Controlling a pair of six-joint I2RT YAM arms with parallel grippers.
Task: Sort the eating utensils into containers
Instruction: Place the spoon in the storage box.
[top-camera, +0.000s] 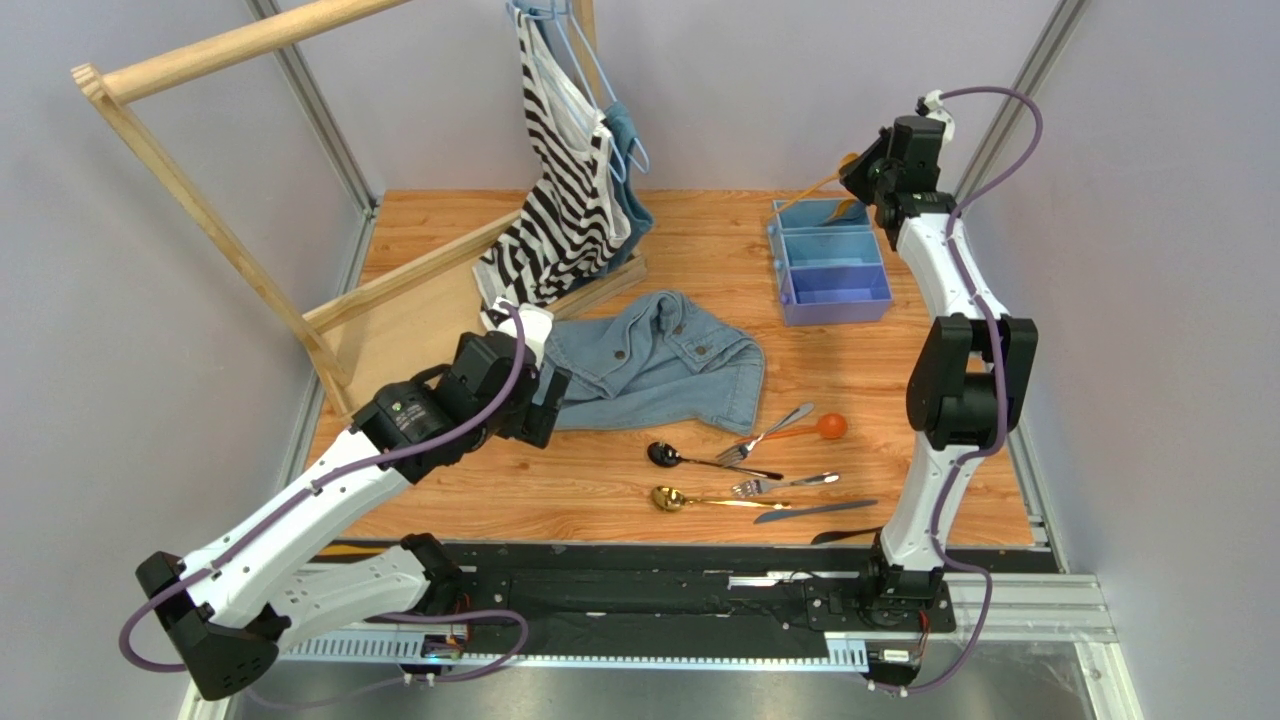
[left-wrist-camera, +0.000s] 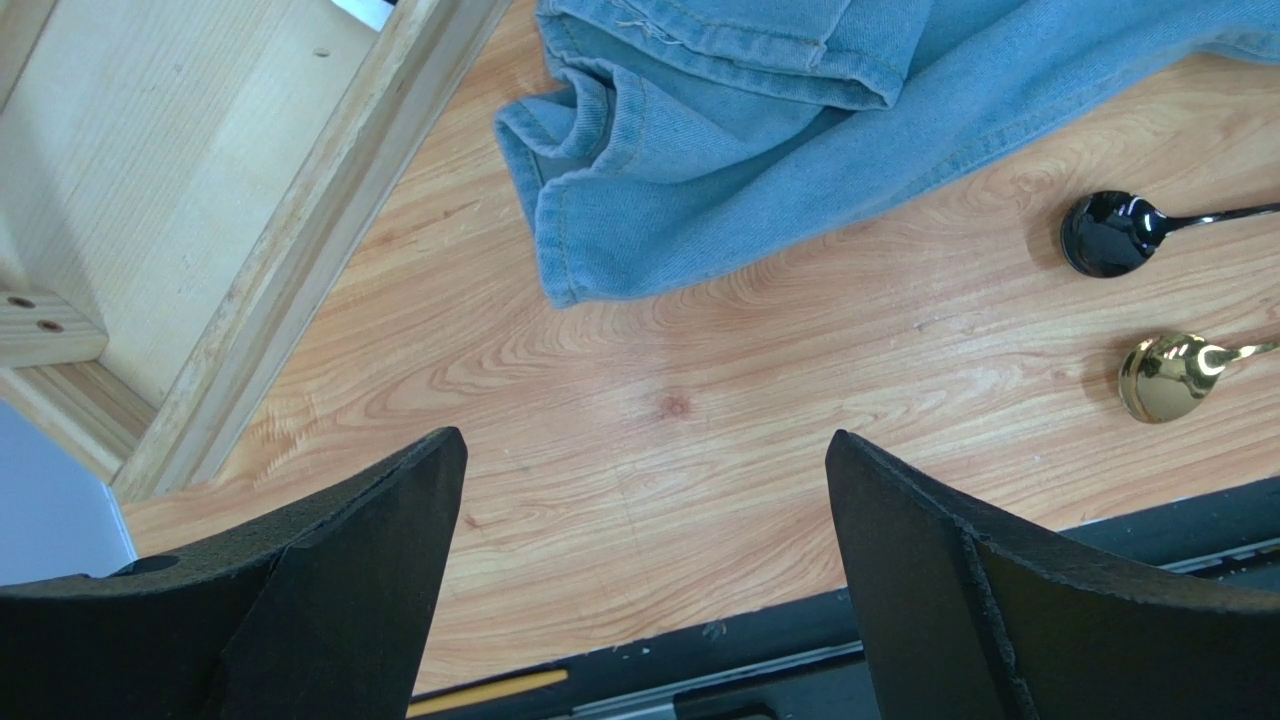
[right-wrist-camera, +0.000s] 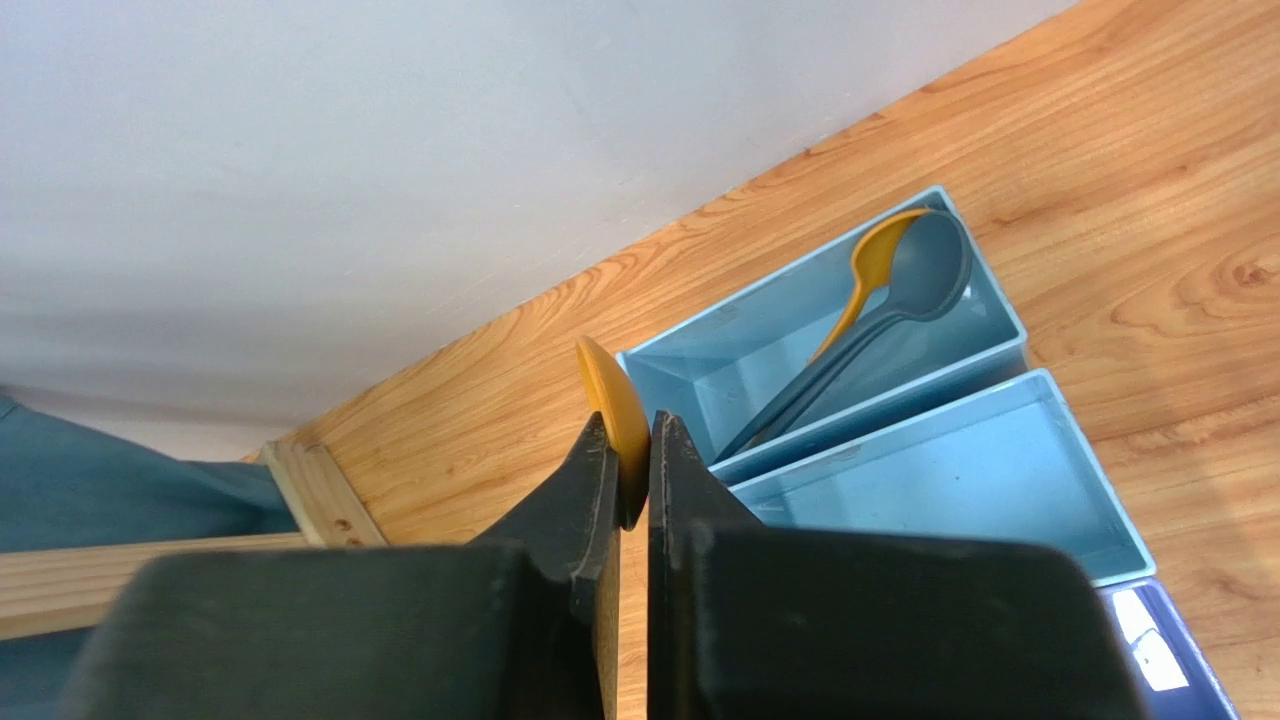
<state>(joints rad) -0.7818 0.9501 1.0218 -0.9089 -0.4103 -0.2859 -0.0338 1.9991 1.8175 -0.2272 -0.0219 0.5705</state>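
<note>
The light blue tray (top-camera: 777, 248) stands at the back right. In the right wrist view its far compartment (right-wrist-camera: 902, 413) holds a yellow spoon (right-wrist-camera: 869, 264) and a blue-grey spoon (right-wrist-camera: 926, 270); the middle compartment holds nothing. My right gripper (top-camera: 860, 177) (right-wrist-camera: 631, 450) is shut on another yellow spoon (right-wrist-camera: 613, 402) above the tray's far end. Near the front lie a black spoon (top-camera: 666, 453) (left-wrist-camera: 1109, 236), a gold spoon (top-camera: 669, 498) (left-wrist-camera: 1169, 375), an orange spoon (top-camera: 830, 426), silver forks (top-camera: 759, 440) and a dark knife (top-camera: 812, 512). My left gripper (top-camera: 544, 405) (left-wrist-camera: 643, 450) is open and empty, left of them.
A denim garment (top-camera: 661, 360) (left-wrist-camera: 721, 135) lies mid-table beside my left gripper. A striped top (top-camera: 564, 165) hangs on a wooden rack (top-camera: 226, 225) at the back left. A black rail (top-camera: 676, 578) runs along the front edge.
</note>
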